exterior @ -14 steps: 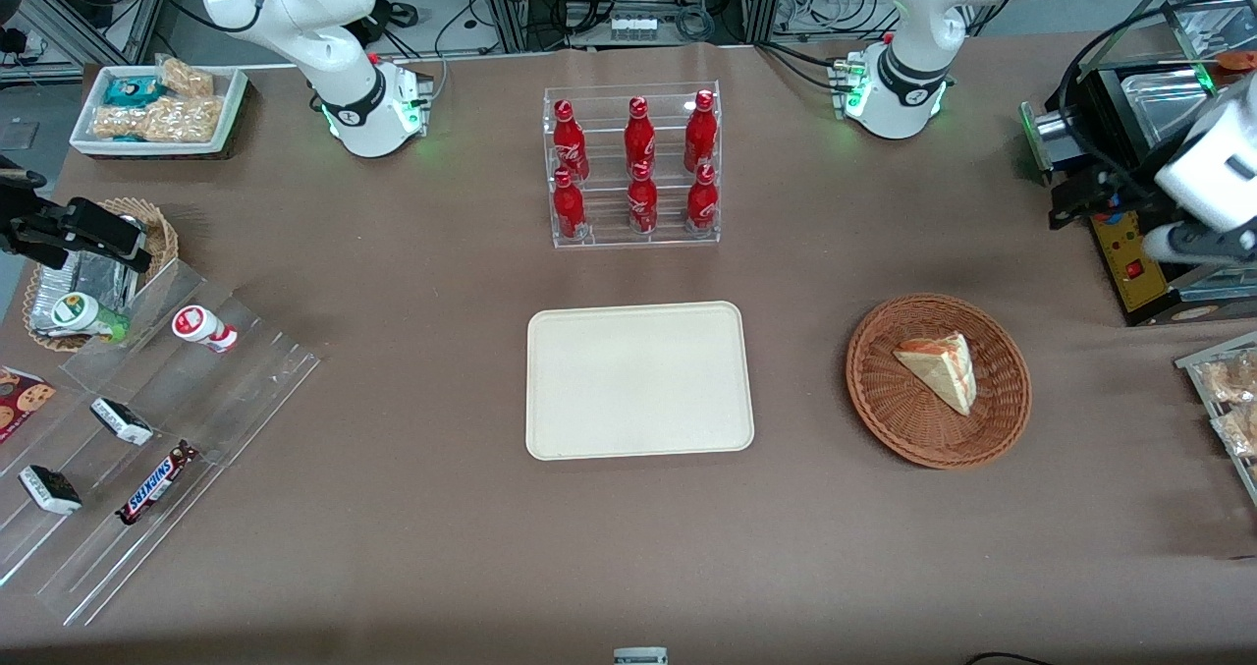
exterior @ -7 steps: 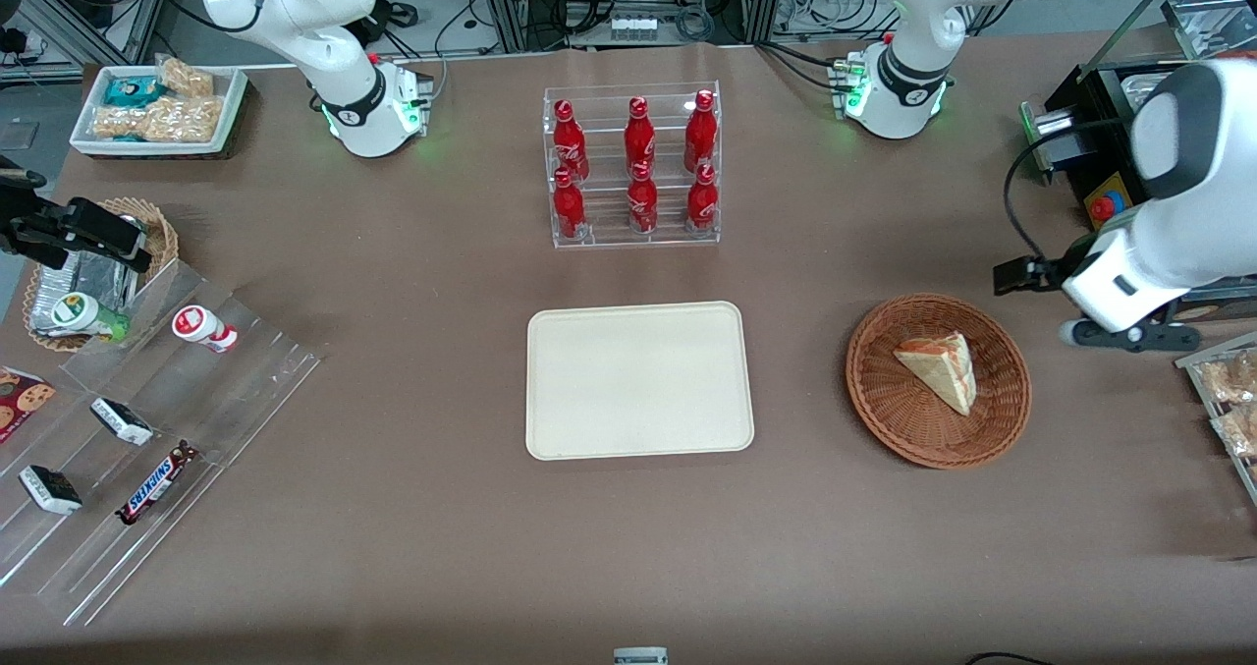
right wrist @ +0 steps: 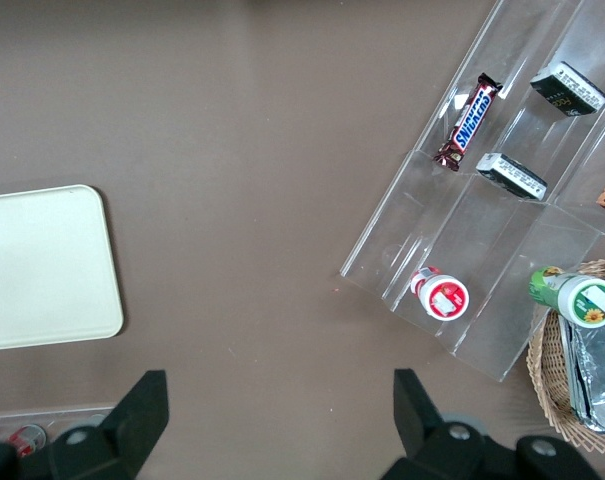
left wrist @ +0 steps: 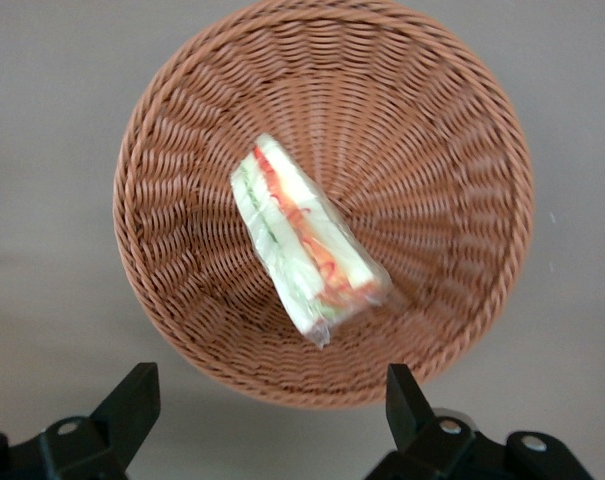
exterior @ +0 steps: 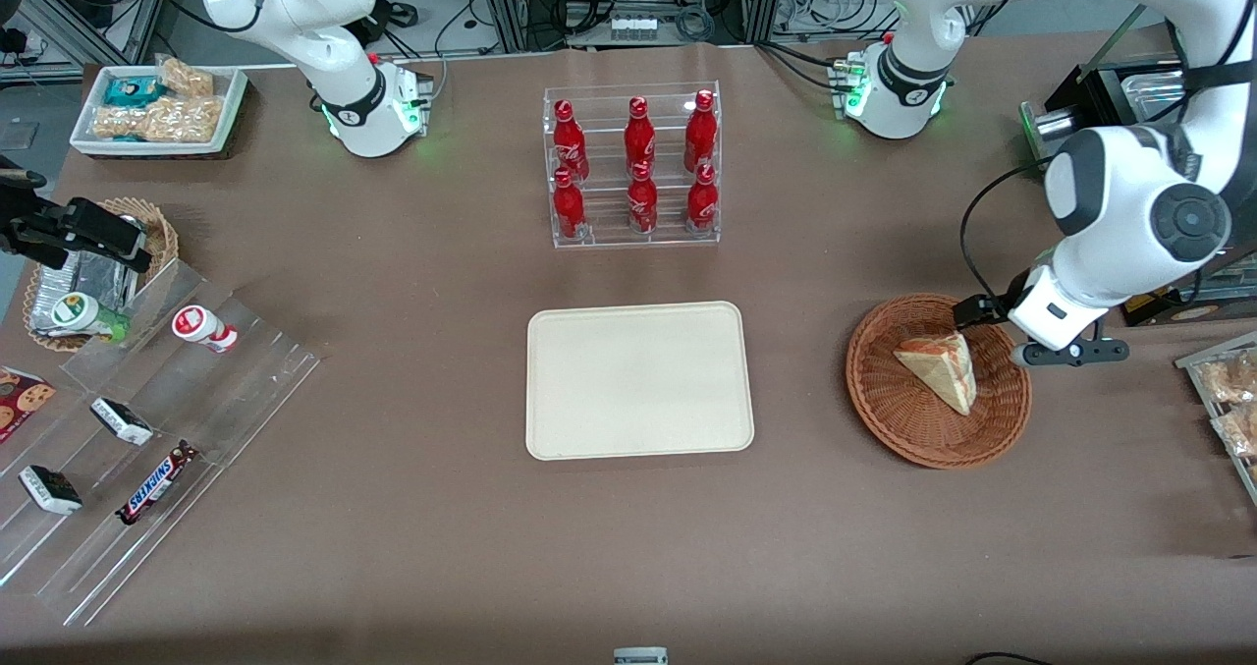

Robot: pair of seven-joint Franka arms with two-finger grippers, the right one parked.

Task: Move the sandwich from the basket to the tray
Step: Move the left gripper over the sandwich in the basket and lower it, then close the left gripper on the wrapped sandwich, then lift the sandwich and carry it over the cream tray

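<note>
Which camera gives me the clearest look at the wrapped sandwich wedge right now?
The left wrist view: the clear-wrapped triangular sandwich shows whole in the reddish-brown wicker basket, the open gripper above. The front view shows it small; the right wrist view misses it.

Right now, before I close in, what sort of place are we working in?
Probably a lab bench staged as a snack counter: a clear rack of red cola bottles, cabling and frames at the table's edge. The gripper, jaws open, hangs over the basket holding the sandwich.
</note>
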